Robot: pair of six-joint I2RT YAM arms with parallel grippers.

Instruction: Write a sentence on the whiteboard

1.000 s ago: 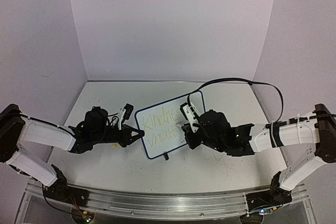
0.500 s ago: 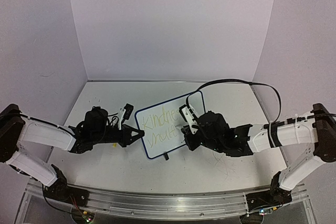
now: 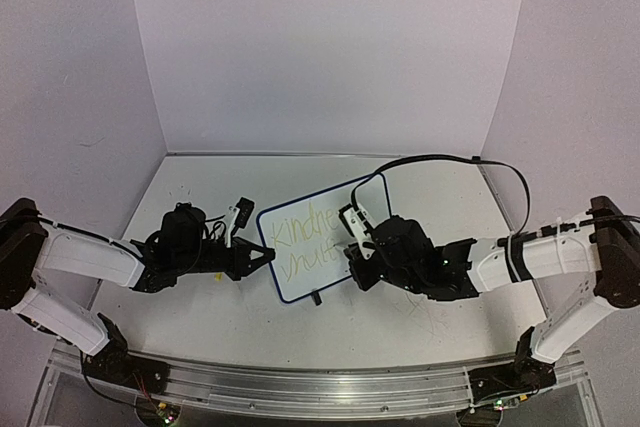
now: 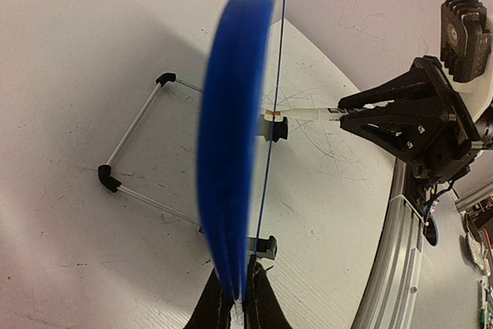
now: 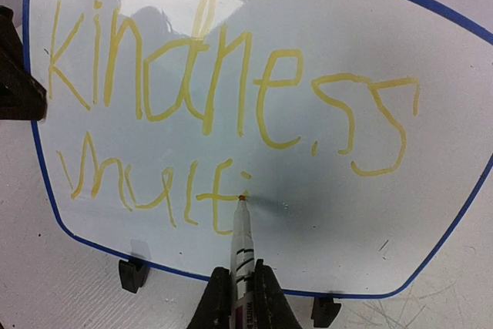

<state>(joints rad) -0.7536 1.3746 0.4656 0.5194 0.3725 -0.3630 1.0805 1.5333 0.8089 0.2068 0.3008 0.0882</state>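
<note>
**Whiteboard** (image 3: 312, 279): small, rectangular and glossy white, with rounded corners. It stands tilted near the middle of the table between your two arms, its written face towards the right arm.

**Frame** (image 4: 231, 152): thin, dark blue and smooth. Your left wrist camera sees it edge-on and blurred.

**Wire stand** (image 4: 108, 178): pale thin rods with black corner caps, resting on the table behind the board. Black clip feet (image 5: 132, 273) sit along the lower edge.

**Sentence** (image 5: 231, 98): yellow-green handwriting in two slanted lines. The upper line reads "kindness" and the lower "multi".

**Marker** (image 5: 240, 240): slim white barrel with dark bands and an orange-yellow tip. The tip touches the board just right of the last "i".

**Left gripper** (image 4: 235, 310): your fingers are pinched on the board's blue edge at its left side.

**Right gripper** (image 5: 240, 302): your fingers are clamped on the marker barrel, just off the board's lower edge.

**Tabletop** (image 3: 200, 312): flat white, scuffed with grey scratches and walled on three sides.

**Cable** (image 3: 450, 155): black, arching above your right arm.

**Open room**: the board is bare white to the right of the tip and beneath "ness". The tabletop is bare between the board's top edge and the rear wall.
</note>
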